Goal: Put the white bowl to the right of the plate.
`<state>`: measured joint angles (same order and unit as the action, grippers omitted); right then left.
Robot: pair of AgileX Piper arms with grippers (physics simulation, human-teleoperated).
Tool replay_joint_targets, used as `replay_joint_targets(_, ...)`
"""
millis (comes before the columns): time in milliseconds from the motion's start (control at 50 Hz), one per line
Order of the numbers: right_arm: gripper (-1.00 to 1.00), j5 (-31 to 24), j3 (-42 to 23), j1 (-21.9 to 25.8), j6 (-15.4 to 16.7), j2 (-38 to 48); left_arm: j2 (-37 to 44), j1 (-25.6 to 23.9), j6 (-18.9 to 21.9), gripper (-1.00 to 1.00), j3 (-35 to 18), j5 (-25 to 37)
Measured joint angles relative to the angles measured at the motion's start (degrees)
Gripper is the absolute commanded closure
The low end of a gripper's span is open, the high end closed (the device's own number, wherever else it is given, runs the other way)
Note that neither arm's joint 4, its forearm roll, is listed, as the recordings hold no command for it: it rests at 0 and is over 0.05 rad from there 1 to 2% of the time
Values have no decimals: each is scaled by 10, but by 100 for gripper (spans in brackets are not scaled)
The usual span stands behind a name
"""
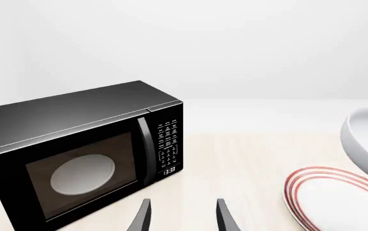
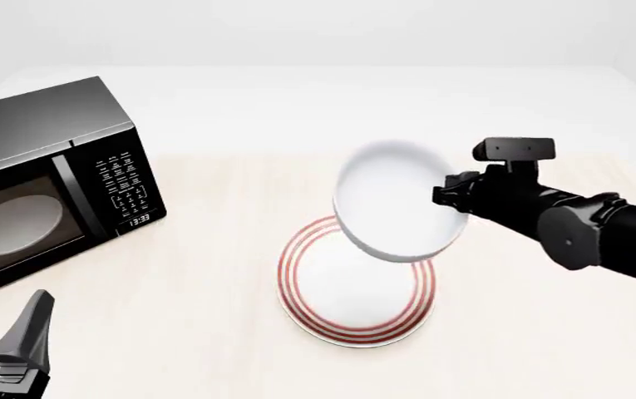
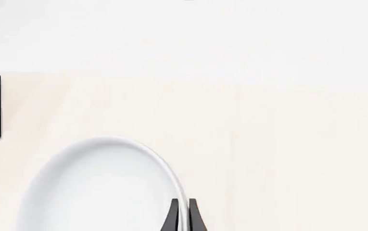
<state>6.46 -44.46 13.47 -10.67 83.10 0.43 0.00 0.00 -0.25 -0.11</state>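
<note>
White bowl (image 2: pixel 390 195) rim pinched in right gripper (image 3: pixel 184 211), tilted above plate (image 2: pixel 357 291).

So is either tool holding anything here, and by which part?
The right tool pinches the white bowl by its rim, holding it tilted above the plate. The left tool is open and holds nothing.

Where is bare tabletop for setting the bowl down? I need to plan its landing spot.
Free: the wooden table right of the plate, under the right claw gripping the white bowl's rim; also the strip between plate and microwave. Crowded: the left side, with the microwave and the open left claw in front.
</note>
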Motion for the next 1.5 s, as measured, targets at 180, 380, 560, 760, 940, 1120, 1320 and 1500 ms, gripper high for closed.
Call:
replay_joint_targets(180, 100, 14, 34, -49, -12, -20, 0, 0, 0, -100, 0, 0)
replay_joint_targets(380, 100, 33, 75, -102, -26, -40, 0, 0, 0, -100, 0, 0)
replay_joint_targets(560, 100, 47, 112, -152, -32, -58, 0, 0, 0, -100, 0, 0)
replay_joint_targets(760, 100, 59, 148, -199, -36, -79, 0, 0, 0, -100, 0, 0)
replay_joint_targets(940, 100, 71, 176, -233, -36, -88, 0, 0, 0, -100, 0, 0)
replay_joint_targets(1120, 100, 80, 204, -268, -33, -99, 0, 0, 0, -100, 0, 0)
replay_joint_targets(1320, 100, 94, 233, -304, -32, -104, 0, 0, 0, -100, 0, 0)
replay_joint_targets(1500, 100, 102, 248, -333, -31, -106, 0, 0, 0, -100, 0, 0)
